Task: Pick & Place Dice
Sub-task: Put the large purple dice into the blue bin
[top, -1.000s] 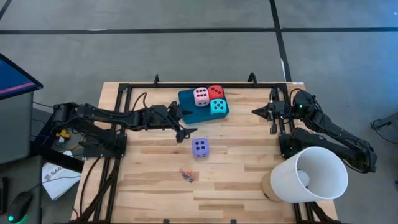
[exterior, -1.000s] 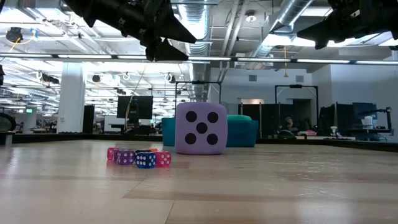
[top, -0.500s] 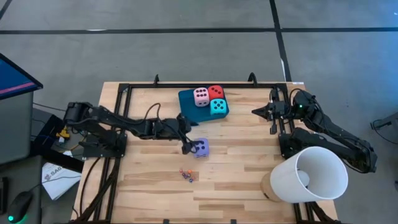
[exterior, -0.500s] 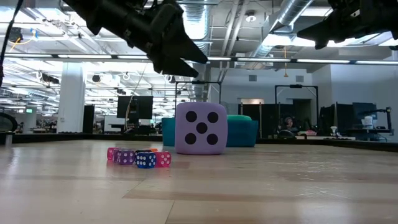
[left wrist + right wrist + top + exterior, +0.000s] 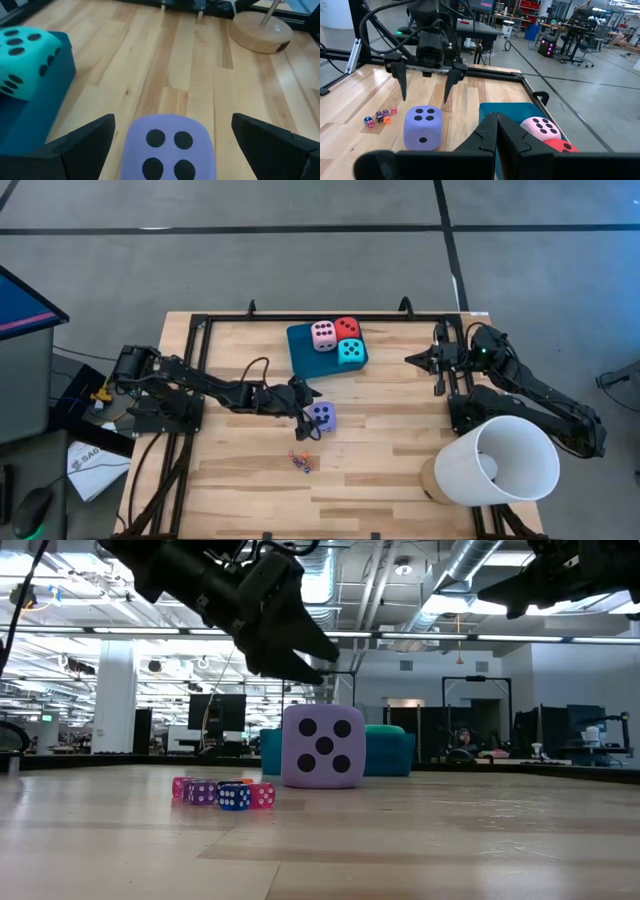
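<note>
The purple die [image 5: 322, 417] rests on its base on the bare wood and shows five pips in the low view [image 5: 323, 747]. My left gripper [image 5: 306, 414] hangs open just above it, toward the table's left. In the left wrist view its fingers stand wide on either side of the purple die [image 5: 170, 147] without touching it. The pink [image 5: 323, 334], red [image 5: 347, 326] and turquoise [image 5: 350, 352] dice sit on the teal tray [image 5: 303, 348]. My right gripper [image 5: 419, 360] is shut and raised near the table's right side.
Several tiny coloured dice [image 5: 301, 461] lie just near of the purple die. A big white shade on a round wooden base [image 5: 495, 461] fills the near right corner. A black frame [image 5: 300, 317] runs along the far edge. Bare wood lies between the tray and the right arm.
My left gripper has moved from beside the tray toward the table's near edge and right, coming down over the purple die with its fingers still open. The purple die has stayed in place.
</note>
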You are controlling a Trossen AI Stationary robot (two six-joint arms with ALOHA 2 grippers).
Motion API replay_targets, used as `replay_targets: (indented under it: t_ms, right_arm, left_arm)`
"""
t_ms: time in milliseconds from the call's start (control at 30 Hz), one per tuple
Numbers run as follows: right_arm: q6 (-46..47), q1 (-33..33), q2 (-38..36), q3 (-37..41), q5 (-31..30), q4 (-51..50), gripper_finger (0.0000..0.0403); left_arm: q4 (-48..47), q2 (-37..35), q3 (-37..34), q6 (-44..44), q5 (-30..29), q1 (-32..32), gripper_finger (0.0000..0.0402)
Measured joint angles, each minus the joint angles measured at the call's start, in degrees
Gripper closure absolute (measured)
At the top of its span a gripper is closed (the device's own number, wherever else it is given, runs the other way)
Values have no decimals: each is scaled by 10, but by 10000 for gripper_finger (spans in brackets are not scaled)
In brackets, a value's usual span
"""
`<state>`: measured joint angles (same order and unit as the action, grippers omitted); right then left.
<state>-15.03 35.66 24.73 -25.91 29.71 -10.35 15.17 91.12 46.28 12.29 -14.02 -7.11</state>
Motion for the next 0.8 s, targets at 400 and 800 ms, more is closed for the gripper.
replay_targets:
  t_ms: [400, 800]
  right_arm:
    - [0, 0, 0, 0, 0, 0, 403]
    - [0, 0, 0, 0, 0, 0, 403]
  left_arm:
    - [-42, 36, 21, 17, 3, 0, 10]
    - [-73, 36, 29, 15, -9, 0, 11]
